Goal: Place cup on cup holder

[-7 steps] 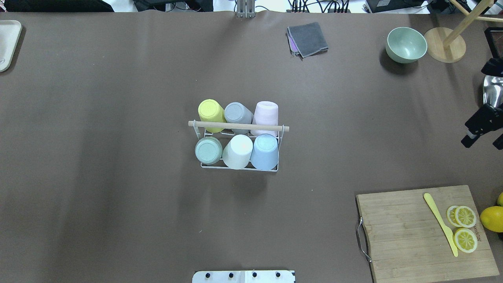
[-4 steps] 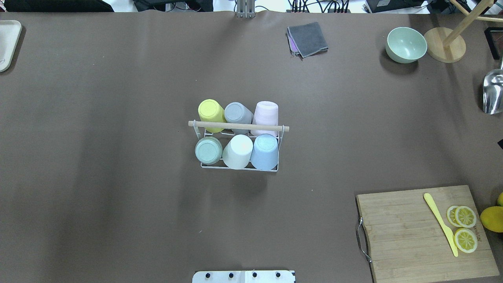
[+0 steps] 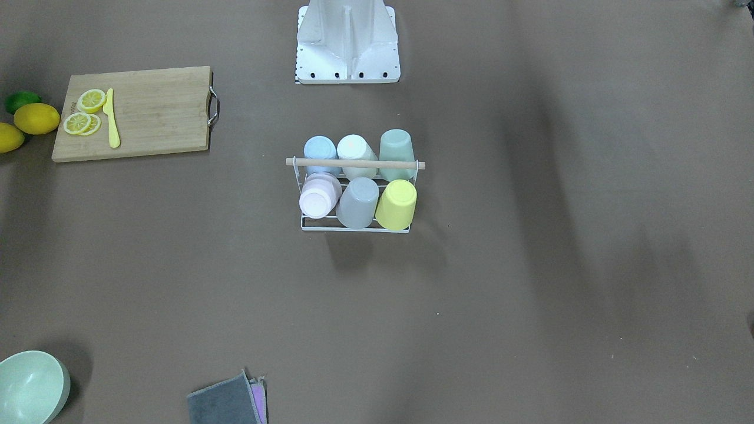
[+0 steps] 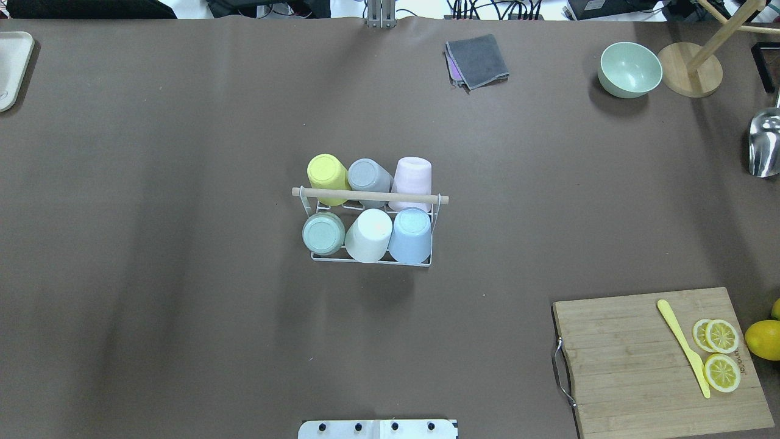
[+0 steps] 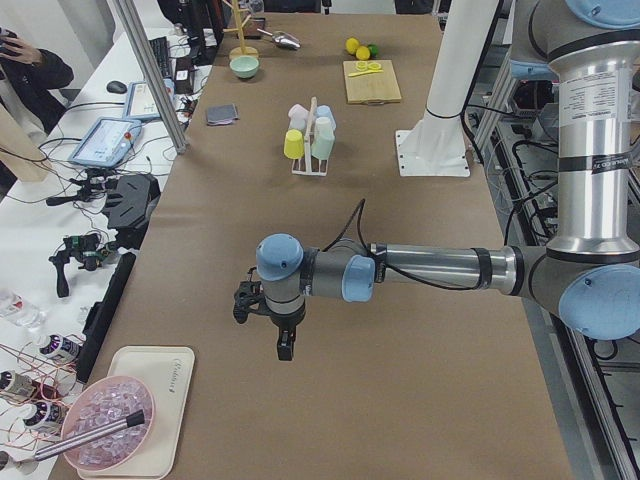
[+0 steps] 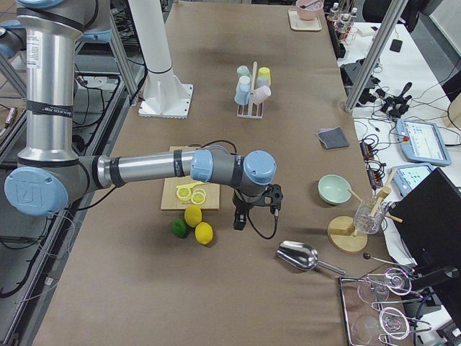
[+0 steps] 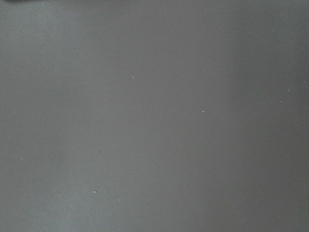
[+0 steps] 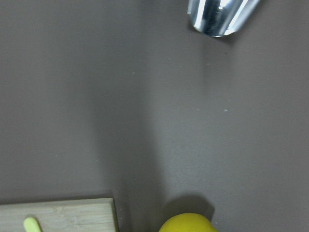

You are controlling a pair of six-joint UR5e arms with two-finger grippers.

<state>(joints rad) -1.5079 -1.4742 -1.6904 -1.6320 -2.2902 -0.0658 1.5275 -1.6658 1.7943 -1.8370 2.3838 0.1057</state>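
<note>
The cup holder (image 4: 372,261), a white wire rack with a wooden rod handle (image 4: 370,196), stands mid-table. Several cups sit upside down on its prongs: yellow (image 4: 326,172), grey (image 4: 365,175) and pink (image 4: 413,177) in the far row, green (image 4: 323,233), white (image 4: 370,235) and blue (image 4: 410,235) in the near row. The rack also shows in the front-facing view (image 3: 353,230). My left gripper (image 5: 283,346) shows only in the left side view, far from the rack. My right gripper (image 6: 238,222) shows only in the right side view, by the lemons. I cannot tell whether either is open or shut.
A wooden cutting board (image 4: 634,366) with lemon slices (image 4: 721,353) and a yellow knife (image 4: 684,344) lies front right, with a lemon (image 4: 765,339) beside it. A green bowl (image 4: 629,69), wooden stand (image 4: 690,69), metal scoop (image 4: 765,143) and grey cloth (image 4: 477,61) are at the back. A tray (image 4: 12,67) is at the far left.
The right gripper, seen at the overhead view's right edge a second ago, has moved out of that view. The rack and cups have not moved.
</note>
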